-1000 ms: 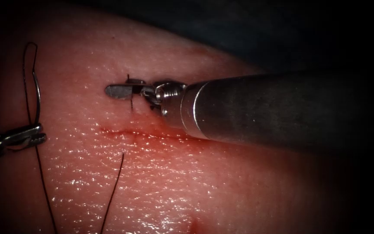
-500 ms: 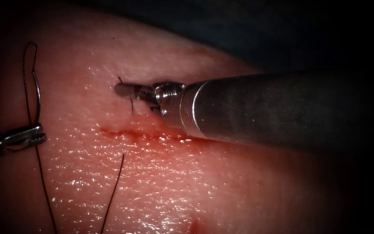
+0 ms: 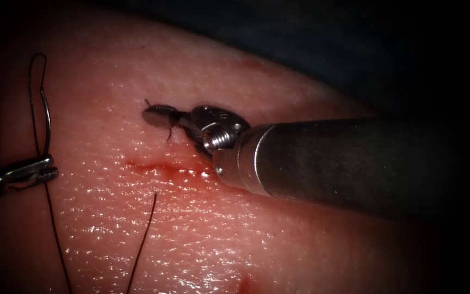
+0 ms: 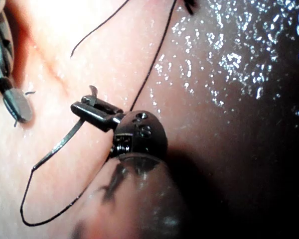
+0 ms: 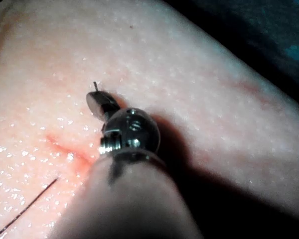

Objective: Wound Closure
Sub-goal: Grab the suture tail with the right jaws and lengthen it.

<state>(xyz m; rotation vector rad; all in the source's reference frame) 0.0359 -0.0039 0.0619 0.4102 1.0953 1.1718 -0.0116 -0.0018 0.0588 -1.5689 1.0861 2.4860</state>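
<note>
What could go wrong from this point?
1. The right tool grips a short thread end just above the cut; so little thread might slip free.
2. The left tool holds the needle off the tissue; its slack thread might snag.

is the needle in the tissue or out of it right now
Out. The needle is held clear of the tissue in the left tool, left of the cut, its whole curve visible with thread trailing from it.
</note>
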